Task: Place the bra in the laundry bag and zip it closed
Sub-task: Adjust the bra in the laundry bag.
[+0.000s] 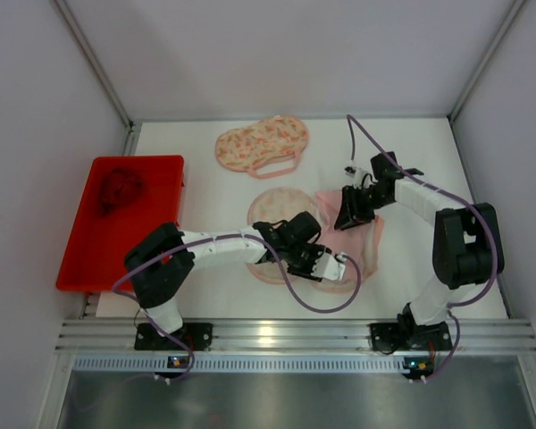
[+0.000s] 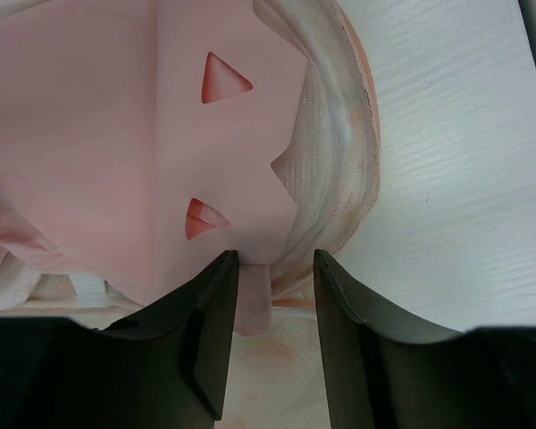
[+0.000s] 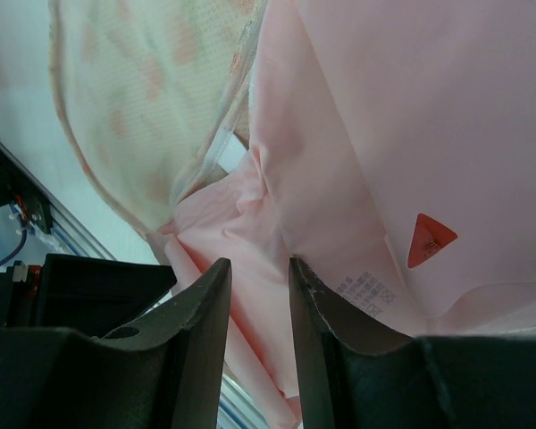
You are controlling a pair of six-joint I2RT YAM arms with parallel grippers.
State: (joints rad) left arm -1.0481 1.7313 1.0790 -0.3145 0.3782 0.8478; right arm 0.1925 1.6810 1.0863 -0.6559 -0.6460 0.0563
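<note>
**A:** Where's the bra?

**B:** The bra (image 1: 261,147) lies flat on the far side of the desk (image 1: 429,179), floral cups side by side with a pink strap looped at the near edge. It is outside the laundry bag (image 1: 275,206) and well apart from both arms.

**A:** And the bag?

**B:** It's mid-desk, nearer the arms. A round mesh half with a peach print lies to the left. Pink fabric (image 1: 362,241) spreads out on its right, touching it. I can't tell whether that fabric is part of the bag. Close up, it carries red triangular marks and a small printed label.

**A:** Left end effector?

**B:** The left end effector (image 2: 275,259) is low at the near edge of the bag. Its fingers are partly apart, with an edge of the pink fabric and the mesh rim in the gap. I can't tell if it's pinching anything.

**A:** Right one?

**B:** The right end effector (image 3: 259,264) is down over the far part of the pink fabric. Its fingers are narrow, with a bunched fold between them. Again, I can't tell if it has a grip.

**A:** Anything else?

**B:** A red tray (image 1: 94,246) at the desk's left edge holds a dark red bundle (image 1: 119,189).
</note>
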